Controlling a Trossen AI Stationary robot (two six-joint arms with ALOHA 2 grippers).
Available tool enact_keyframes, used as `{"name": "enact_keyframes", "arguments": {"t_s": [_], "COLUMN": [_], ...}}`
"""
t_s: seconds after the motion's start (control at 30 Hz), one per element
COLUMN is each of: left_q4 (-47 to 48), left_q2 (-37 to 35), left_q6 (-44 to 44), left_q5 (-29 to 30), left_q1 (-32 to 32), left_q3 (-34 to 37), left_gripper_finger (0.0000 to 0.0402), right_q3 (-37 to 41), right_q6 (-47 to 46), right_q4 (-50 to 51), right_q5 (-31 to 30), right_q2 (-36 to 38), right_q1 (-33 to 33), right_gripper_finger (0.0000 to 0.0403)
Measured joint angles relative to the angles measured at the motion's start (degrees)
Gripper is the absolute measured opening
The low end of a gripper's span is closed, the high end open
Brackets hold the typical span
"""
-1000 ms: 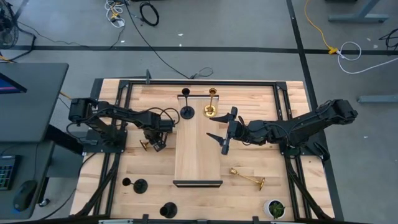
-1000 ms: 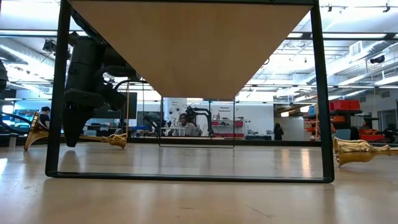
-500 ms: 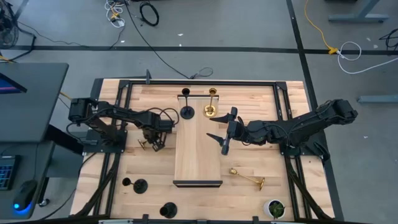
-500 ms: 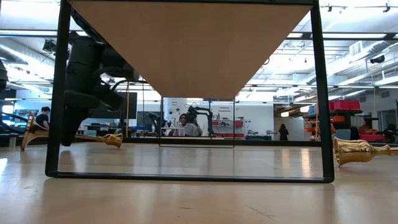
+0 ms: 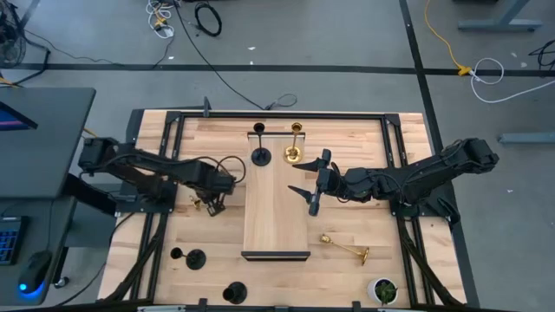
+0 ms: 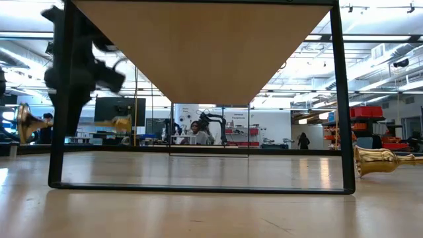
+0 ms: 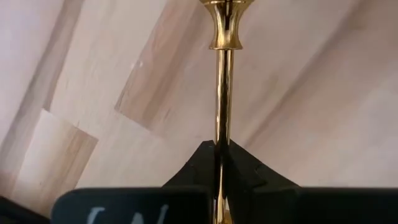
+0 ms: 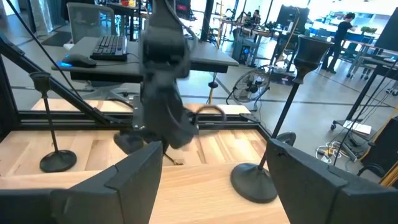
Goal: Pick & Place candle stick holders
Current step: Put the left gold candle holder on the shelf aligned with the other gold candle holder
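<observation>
Gold candlestick (image 7: 221, 99): shiny, thin stem, lying level, raised off bench (image 5: 347, 143), clamped in left tool (image 5: 212, 204). Raised wooden platform (image 5: 275, 208) adjacent. Right tool (image 5: 314, 184) spread, over platform.

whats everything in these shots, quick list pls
black metal candlesticks: three, black; one upright at the raised board's far end, two near the table's front left
gold metal candlesticks: three, shiny gold; one upright beside the far black one, one lying on the table's front right, one held off the table
raised wooden board: one, pale wood on a black frame, table centre
green plant in a white pot: one, front right corner
wooden table: one, light wood
left claw: shut on the held gold candlestick's stem, left of the board
right claw: open, over the board's right edge
</observation>
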State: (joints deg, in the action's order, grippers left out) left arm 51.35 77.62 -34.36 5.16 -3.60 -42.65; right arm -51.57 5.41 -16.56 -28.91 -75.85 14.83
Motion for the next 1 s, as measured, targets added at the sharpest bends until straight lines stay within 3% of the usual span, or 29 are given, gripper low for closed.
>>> {"name": "enact_keyframes", "arguments": {"t_s": [0.33, 0.6, 0.73, 1.0], "left_q4": [-1.8, -19.2, -30.0, -48.2], "left_q2": [-18.9, -30.2, -30.8, -24.8], "left_q6": [-6.2, 1.0, 10.1, 24.3], "left_q5": [2.4, 9.1, 13.6, 14.4], "left_q1": [-8.8, -17.0, -19.9, -21.4], "left_q3": [0.0, 0.0, 0.0, 0.0], "left_gripper_finger": [0.0013, 0.0013, 0.0013, 0.0013], "right_q3": [0.0, 0.0, 0.0, 0.0], "right_q6": [0.0, -0.4, 1.3, 0.4], "right_q4": [0.4, 0.9, 0.2, -0.6], "right_q5": [0.0, 6.7, 9.2, 12.0], "right_q2": [0.0, 0.0, 0.0, 0.0], "right_q1": [0.0, 0.0, 0.0, 0.0], "right_gripper_finger": [0.0286, 0.0286, 0.0286, 0.0286]}}
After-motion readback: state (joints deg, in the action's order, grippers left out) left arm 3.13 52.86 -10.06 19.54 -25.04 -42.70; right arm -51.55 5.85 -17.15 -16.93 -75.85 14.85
